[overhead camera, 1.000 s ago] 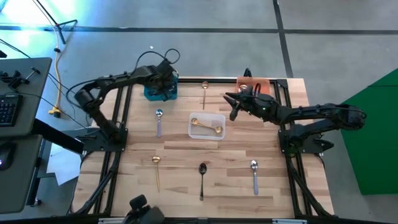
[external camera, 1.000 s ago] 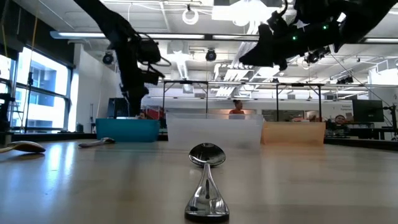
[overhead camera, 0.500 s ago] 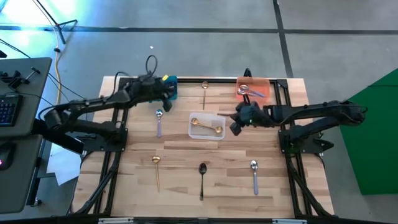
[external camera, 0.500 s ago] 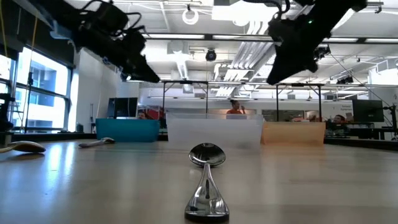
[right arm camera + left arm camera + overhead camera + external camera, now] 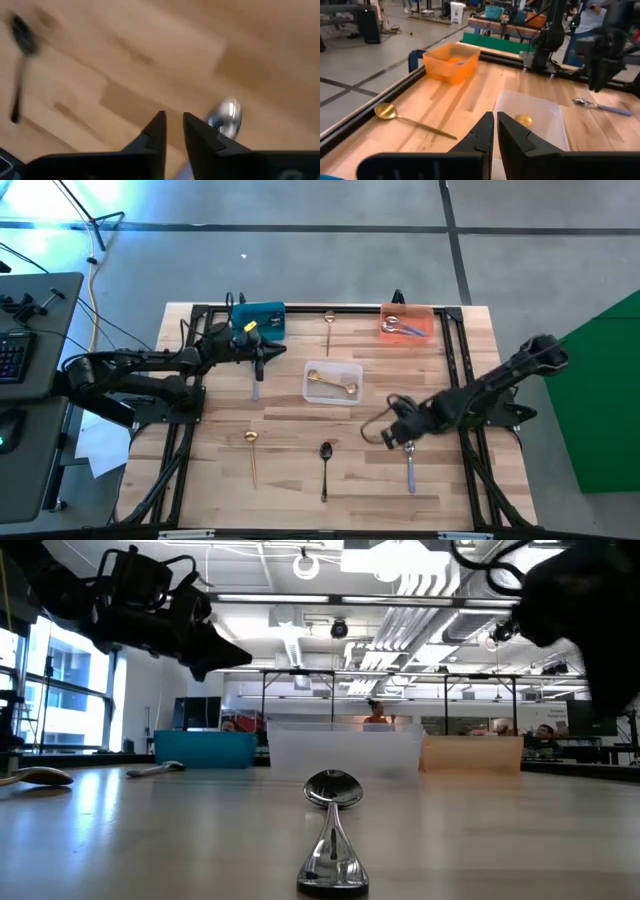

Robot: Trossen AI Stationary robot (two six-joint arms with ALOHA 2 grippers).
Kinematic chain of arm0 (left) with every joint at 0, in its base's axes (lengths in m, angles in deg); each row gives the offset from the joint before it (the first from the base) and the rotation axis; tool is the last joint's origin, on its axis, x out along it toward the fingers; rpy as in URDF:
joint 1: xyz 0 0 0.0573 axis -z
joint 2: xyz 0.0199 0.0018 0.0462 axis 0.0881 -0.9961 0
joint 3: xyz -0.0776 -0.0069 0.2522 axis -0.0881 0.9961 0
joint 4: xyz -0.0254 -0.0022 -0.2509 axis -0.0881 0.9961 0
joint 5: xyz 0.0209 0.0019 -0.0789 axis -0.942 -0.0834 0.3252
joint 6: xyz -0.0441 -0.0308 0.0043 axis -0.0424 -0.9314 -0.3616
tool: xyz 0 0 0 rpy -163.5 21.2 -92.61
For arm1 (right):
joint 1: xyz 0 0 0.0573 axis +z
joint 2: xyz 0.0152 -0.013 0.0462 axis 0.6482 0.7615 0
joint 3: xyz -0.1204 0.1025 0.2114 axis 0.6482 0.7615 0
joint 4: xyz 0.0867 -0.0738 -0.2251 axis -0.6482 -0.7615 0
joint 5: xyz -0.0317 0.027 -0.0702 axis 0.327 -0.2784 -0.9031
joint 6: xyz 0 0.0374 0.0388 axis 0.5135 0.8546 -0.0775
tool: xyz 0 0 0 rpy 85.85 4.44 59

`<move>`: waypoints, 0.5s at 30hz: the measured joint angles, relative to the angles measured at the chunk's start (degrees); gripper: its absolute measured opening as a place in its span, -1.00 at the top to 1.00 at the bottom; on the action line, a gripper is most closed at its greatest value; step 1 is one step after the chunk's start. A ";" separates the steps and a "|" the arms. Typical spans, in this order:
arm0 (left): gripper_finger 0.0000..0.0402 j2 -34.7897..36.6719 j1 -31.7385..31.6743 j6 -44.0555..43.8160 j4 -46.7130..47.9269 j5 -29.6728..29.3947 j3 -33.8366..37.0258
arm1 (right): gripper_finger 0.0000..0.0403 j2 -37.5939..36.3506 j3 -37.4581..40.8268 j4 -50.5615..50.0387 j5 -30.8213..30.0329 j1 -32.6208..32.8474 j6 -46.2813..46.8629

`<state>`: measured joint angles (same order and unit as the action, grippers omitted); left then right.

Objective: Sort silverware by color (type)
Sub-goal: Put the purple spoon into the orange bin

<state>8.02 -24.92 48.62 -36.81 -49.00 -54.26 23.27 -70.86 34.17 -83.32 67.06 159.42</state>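
Observation:
Spoons lie spread on the wooden table. A gold one (image 5: 327,328) is at the far edge, another (image 5: 252,452) near left, and a black one (image 5: 325,463) near the middle. One lilac-handled silver spoon (image 5: 255,377) lies left of the clear bin. Another (image 5: 410,465) lies near right. My left gripper (image 5: 264,352) hovers level and shut, between the blue bin (image 5: 262,318) and the left lilac spoon. My right gripper (image 5: 397,436) points down just left of the right lilac spoon's bowl (image 5: 227,117). Its fingers stand a little apart with nothing between them.
A clear bin (image 5: 333,384) at the table's middle holds two gold spoons (image 5: 523,120). An orange bin (image 5: 406,325) at the far right holds silver spoons. Black frame rails run along the table's left, right and far edges. People show in the room beyond.
My left gripper has come away from over the blue bin toward the near edge and tipped from pointing down to level. My right gripper has swung from beside the orange bin toward the near edge and tipped from level to pointing down beside the right lilac spoon.

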 joint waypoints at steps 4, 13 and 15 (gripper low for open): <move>0.94 -0.11 0.78 0.04 -0.06 0.00 -0.02 | 0.49 4.70 0.00 0.02 4.70 5.35 11.22; 0.94 -0.13 1.18 0.09 -0.13 -0.09 -0.02 | 0.28 13.62 0.00 2.16 6.79 10.11 23.59; 0.94 -0.13 1.18 0.09 -0.02 -0.09 -0.02 | 0.33 15.28 0.00 2.16 6.79 10.05 24.16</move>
<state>7.89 -23.74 48.71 -36.83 -49.09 -54.29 38.55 -70.86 36.33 -76.53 77.11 183.57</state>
